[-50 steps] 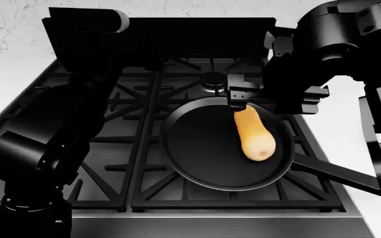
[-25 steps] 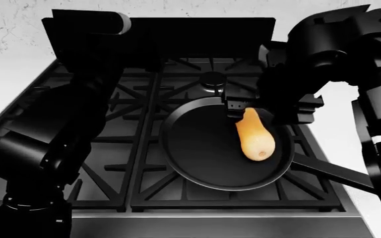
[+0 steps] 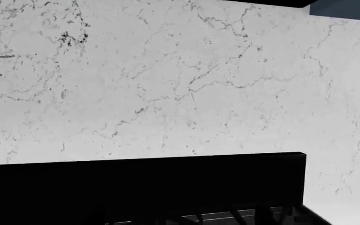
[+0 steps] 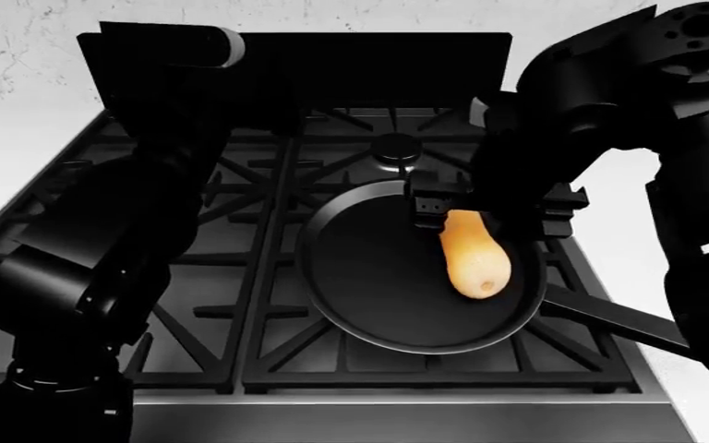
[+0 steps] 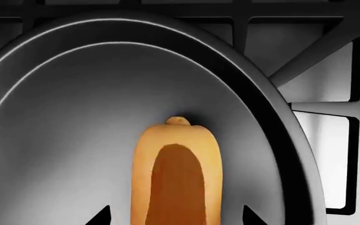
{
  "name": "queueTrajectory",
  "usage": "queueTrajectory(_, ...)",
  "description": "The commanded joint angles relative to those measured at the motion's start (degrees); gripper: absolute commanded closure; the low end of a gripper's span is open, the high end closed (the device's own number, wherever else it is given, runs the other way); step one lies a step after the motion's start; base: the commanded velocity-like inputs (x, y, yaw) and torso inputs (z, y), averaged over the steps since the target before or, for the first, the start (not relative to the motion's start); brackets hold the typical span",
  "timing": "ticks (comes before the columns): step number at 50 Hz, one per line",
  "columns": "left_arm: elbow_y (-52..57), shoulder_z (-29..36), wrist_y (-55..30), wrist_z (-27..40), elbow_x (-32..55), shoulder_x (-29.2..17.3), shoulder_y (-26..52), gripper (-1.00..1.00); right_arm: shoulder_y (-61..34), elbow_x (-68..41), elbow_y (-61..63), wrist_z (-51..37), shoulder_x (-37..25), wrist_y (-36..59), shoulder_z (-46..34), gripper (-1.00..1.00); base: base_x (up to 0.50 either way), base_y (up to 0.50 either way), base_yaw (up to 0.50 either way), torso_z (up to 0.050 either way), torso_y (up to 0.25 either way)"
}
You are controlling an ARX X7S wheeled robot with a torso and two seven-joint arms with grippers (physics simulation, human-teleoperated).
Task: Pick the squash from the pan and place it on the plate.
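The orange-tan squash (image 4: 472, 260) lies in the black pan (image 4: 373, 277) on the stove, narrow end toward the back. My right gripper (image 4: 450, 209) hangs low over that narrow end. In the right wrist view its two black fingertips (image 5: 101, 216) stand open on either side of the squash (image 5: 176, 178) with a gap at each side, above the pan floor (image 5: 67, 122). My left arm (image 4: 121, 212) is raised at the left. Its gripper merges with the black stove back, and the left wrist view shows no fingers. The plate is out of view.
The pan's long handle (image 4: 619, 325) points to the front right over the stove grates (image 4: 244, 277). The black stove backguard (image 3: 142, 183) stands against a white marble wall (image 3: 167, 79). White countertop (image 4: 631, 221) lies right of the stove.
My right gripper has come down and a little left onto the squash's narrow end, and now straddles it. The squash, the pan and my left arm have stayed put.
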State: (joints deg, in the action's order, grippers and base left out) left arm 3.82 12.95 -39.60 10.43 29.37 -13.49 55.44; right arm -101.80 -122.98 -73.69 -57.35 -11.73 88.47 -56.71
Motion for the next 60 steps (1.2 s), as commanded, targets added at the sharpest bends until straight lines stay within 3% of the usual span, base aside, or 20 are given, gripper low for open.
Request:
queueTrajectory(1,-0.59,0.46,0.54,-0.03,0.11,-0.28,-1.63,-1.0,-0.84,-2.04,-1.19,7.24,0.8,-0.82,-9.85,-1.0,0.0,0.0,0.0,-0.01,0.0)
queueTrajectory(8,-1.06,0.64,0.89,-0.05,0.1,-0.28,-1.63,-1.0,-1.64,-6.46,-1.2,13.0,1.33,-2.18,-20.39,-1.0,0.0,0.0,0.0,-0.003,0.0)
queueTrajectory(9,-1.12,0.67,0.92,-0.06,0.1,-0.29,-1.63,-1.0,-1.78,-6.96,-1.2,13.99,1.44,-2.36,-21.98,1.0,0.0,0.0,0.0,0.0,0.0)
queueTrajectory(17,-0.79,0.67,0.76,0.12,0.4,-0.52,-1.63,-1.0,-3.44,-10.58,-1.14,20.03,2.03,-4.15,-31.92,1.0,0.0,0.0,0.0,-0.004,0.0)
queueTrajectory(24,-0.45,0.66,0.62,0.35,0.68,-0.56,-1.43,-1.0,-4.84,-13.41,-0.56,19.74,1.63,-5.24,-35.07,1.0,0.01,0.0,0.0,-0.004,0.0)
queueTrajectory(29,0.23,0.53,0.17,0.66,1.07,-0.68,-1.24,-1.0,-5.77,-17.53,2.56,14.42,-0.42,-6.85,-33.81,1.0,0.01,0.0,0.0,-0.004,0.0)
queueTrajectory(39,2.51,0.23,-1.51,1.61,2.06,-1.07,-0.54,-1.0,-7.51,-29.05,20.65,-0.55,-9.59,-16.95,-30.04,1.0,0.02,0.0,0.0,-0.007,0.0)
queueTrajectory(49,4.96,-0.13,-3.36,2.84,3.07,-1.61,0.05,-1.0,-9.2,-28.84,29.7,-3.05,-13.8,-23.01,-27.76,1.0,0.04,0.0,0.01,-0.011,0.0)
queueTrajectory(60,5.77,-0.09,-3.99,3.68,3.42,-1.8,0.37,-1.0,-9.57,-21.36,38.11,-1.44,-17.33,-30.11,-24.84,1.0,0.05,0.01,0.0,-0.014,0.0)
